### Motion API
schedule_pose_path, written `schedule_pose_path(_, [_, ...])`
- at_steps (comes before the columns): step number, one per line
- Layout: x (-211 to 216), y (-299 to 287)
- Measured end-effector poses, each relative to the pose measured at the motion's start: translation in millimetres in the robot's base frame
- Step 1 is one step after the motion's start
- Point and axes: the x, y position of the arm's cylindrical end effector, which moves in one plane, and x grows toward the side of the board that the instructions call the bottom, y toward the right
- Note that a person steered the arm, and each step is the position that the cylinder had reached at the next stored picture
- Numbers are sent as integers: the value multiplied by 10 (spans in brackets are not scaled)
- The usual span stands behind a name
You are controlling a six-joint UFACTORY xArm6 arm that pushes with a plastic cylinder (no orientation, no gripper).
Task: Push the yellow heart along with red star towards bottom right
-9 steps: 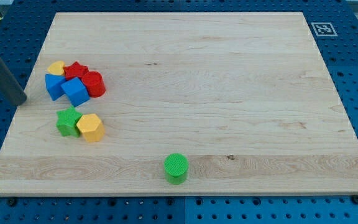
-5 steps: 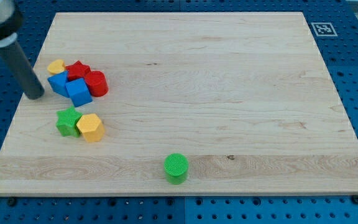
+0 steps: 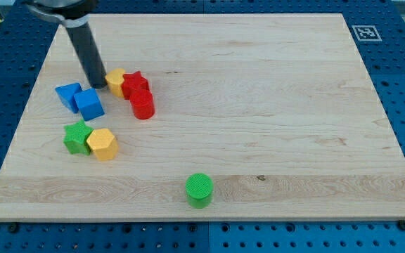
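Observation:
The yellow heart [image 3: 115, 81] lies in the upper left part of the wooden board [image 3: 259, 91], touching the red star [image 3: 135, 83] on its right. A red cylinder [image 3: 143, 104] sits just below the star, touching it. My tip [image 3: 98, 85] stands right at the heart's left side, touching or nearly touching it. The dark rod rises from it toward the view's top left.
Two blue blocks [image 3: 68, 95] [image 3: 88, 104] sit just below-left of my tip. A green star [image 3: 76, 136] and a yellow hexagon [image 3: 103, 144] lie below them. A green cylinder [image 3: 200, 190] stands near the bottom edge. A marker tag [image 3: 365, 32] is at the top right corner.
My tip has swept from the board's left edge to the right. The yellow heart, red star and red cylinder have moved right, away from the two blue blocks.

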Motion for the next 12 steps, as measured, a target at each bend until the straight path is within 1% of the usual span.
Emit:
schedule_pose_path(1, [61, 335])
schedule_pose_path(6, [368, 2443])
schedule_pose_path(7, [254, 2769])
schedule_pose_path(8, [253, 3124])
schedule_pose_path(9, [254, 3370])
schedule_pose_path(10, [255, 3474])
schedule_pose_path(12, [537, 3495])
